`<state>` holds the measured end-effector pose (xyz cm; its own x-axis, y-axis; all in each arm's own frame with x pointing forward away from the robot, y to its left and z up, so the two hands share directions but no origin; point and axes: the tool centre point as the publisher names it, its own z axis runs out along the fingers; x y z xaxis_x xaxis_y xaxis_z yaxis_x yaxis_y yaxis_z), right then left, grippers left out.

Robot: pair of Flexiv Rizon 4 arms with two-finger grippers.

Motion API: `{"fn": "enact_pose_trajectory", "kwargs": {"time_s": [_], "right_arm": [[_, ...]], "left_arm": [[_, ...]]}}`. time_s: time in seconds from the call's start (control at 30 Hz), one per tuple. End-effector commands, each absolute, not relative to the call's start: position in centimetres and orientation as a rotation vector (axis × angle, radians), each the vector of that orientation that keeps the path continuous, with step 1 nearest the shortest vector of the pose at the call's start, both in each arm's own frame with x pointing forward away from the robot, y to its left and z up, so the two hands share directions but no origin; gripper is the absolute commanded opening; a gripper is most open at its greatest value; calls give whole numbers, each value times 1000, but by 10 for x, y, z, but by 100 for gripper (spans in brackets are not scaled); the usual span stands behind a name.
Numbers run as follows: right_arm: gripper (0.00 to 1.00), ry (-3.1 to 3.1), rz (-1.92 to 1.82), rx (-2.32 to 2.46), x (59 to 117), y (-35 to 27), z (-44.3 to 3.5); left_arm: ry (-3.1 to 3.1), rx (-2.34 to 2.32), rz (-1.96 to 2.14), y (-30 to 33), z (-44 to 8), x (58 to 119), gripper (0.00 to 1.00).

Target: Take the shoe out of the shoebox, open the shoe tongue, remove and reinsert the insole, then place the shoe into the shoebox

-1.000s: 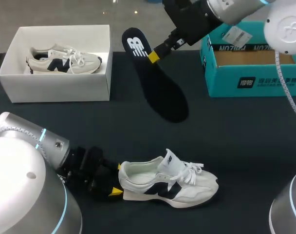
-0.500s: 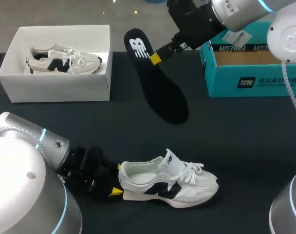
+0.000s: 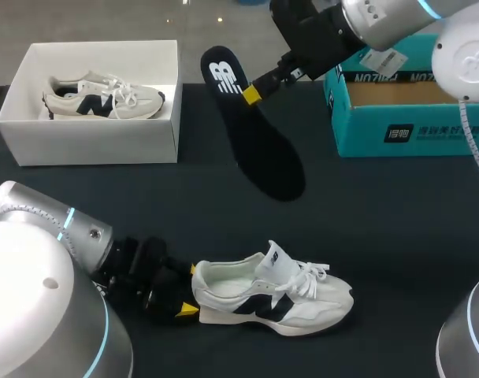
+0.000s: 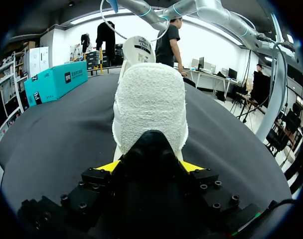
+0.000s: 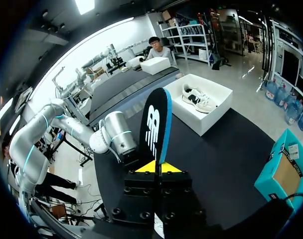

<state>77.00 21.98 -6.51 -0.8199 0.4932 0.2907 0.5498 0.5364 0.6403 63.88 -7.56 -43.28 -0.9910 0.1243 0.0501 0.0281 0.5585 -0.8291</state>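
Right now you're between removal and reinsertion: the insole is out of the sneaker and hangs in the upper middle of the frame, logo end up, toe end slanting down to the right, well apart from the shoe it belongs in. Its toe end hangs clear of the table.

Your right gripper, in from the upper right, has its jaws narrow, pinched on the insole's edge near the heel end. Your left gripper, lower left, has its jaws set wider, clamped on the sneaker's heel from both sides. The sneaker stands on its sole in the lower middle, toe to the right, tongue lifted.

The white shoebox at upper left holds a second sneaker; a teal box sits upper right.

Next, as I judge it: carry the insole down to the collar, toe end first, slide it in under the tongue, and keep the left clamp as a brace
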Motion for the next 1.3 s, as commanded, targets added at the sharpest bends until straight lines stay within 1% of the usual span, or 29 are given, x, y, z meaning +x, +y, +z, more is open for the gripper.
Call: {"fn": "enact_pose_trajectory", "kwargs": {"time_s": [0.03, 0.23, 0.47, 0.87, 1.3], "right_arm": [[0, -2687, -1163, -915, 770, 220, -66], [0, -2687, -1163, -915, 770, 220, -66], [0, -2567, -1269, -966, 763, 208, -57], [0, -2410, -1367, -993, 764, 208, -19], [0, -2304, -1418, -985, 760, 170, 16]], "left_arm": [[-2685, -131, 1418, -78, -436, 637, 0], [-2685, -131, 1418, -78, -436, 637, 0], [-2685, -131, 1418, -78, -436, 637, 0], [-2685, -131, 1418, -78, -436, 637, 0], [-2685, -131, 1418, -78, -436, 637, 0]]}}
